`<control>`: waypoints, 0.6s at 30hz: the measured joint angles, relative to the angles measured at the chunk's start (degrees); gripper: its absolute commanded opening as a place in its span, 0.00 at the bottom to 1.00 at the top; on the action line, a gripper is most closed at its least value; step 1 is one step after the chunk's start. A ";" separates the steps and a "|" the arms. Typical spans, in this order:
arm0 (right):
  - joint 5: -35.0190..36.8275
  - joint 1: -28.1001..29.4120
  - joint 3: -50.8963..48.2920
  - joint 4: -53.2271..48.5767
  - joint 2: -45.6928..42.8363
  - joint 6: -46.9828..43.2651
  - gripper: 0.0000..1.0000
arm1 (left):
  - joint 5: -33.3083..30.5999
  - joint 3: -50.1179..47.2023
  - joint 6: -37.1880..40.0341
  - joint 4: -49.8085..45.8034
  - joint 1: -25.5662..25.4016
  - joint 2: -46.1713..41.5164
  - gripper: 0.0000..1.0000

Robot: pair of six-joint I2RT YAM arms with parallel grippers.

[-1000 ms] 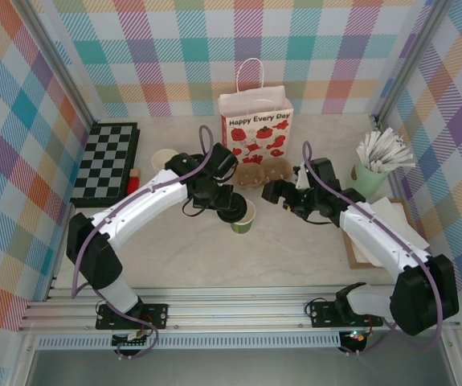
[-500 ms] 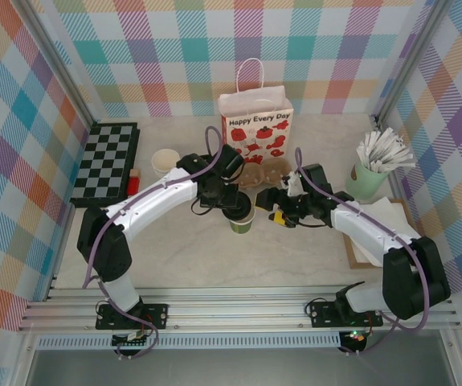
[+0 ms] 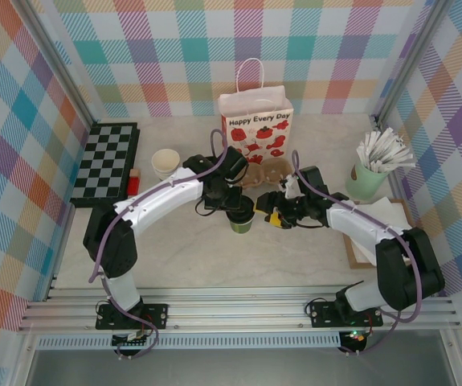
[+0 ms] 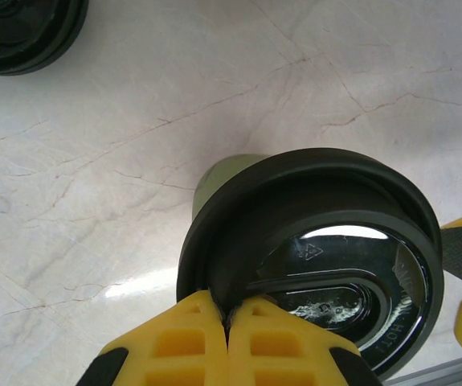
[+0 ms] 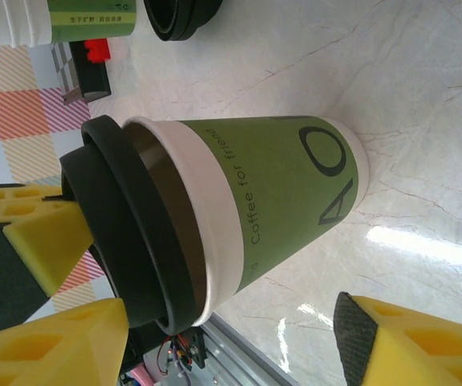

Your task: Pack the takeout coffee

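Coffee cup (image 3: 243, 224) stands on the table (image 3: 182, 257) at the middle of the overhead view, below the paper bag (image 3: 256, 129) and just beside a brown cardboard cup carrier (image 3: 267, 171). The left gripper (image 3: 232, 206) sits over the cup's top from the left. The right gripper (image 3: 271, 217) is level with the cup on its right side. The cup is not in the bag. I judge its top is being seated, and the lift into the upright bag is all left to do. A chessboard (image 3: 106, 161) lies at the left, with a lidless stack of cups (image 3: 165, 163) next to it. A mint cup of white sticks (image 3: 369, 178) stands at the right.

Left wrist view: two yellow fingers (image 4: 194, 323) at the bottom edge are pressed together, pinching the rim of the black lid (image 4: 319, 241). Another black lid (image 4: 22, 32) sits in the upper left corner.

Right wrist view: the cup runs across the frame, green band to the right. Its lid looks tilted, with a gap on the upper side, so it is probably not snapped down. This gripper's yellow fingers, in the lower corners, stand well apart with the cup beyond their tips. Whether the one by the lid brushes it, I cannot tell.

The tabletop is pale, glossy and marble-veined, and it reflects the lights. Pastel plaid walls (image 3: 54, 96) close in three sides, and metal rails (image 3: 231, 310) run along the bottom.
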 measured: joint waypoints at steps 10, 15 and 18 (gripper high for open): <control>-1.25 0.37 0.00 1.29 2.47 0.09 0.55 | 0.87 0.15 0.26 0.07 0.00 0.94 0.00; -1.05 0.44 0.66 0.76 3.67 -0.07 0.48 | 0.79 0.68 0.44 -0.22 0.00 1.42 0.00; 0.09 0.94 1.97 -0.92 4.15 -0.42 0.44 | 0.74 1.01 0.46 -0.46 0.00 1.73 0.00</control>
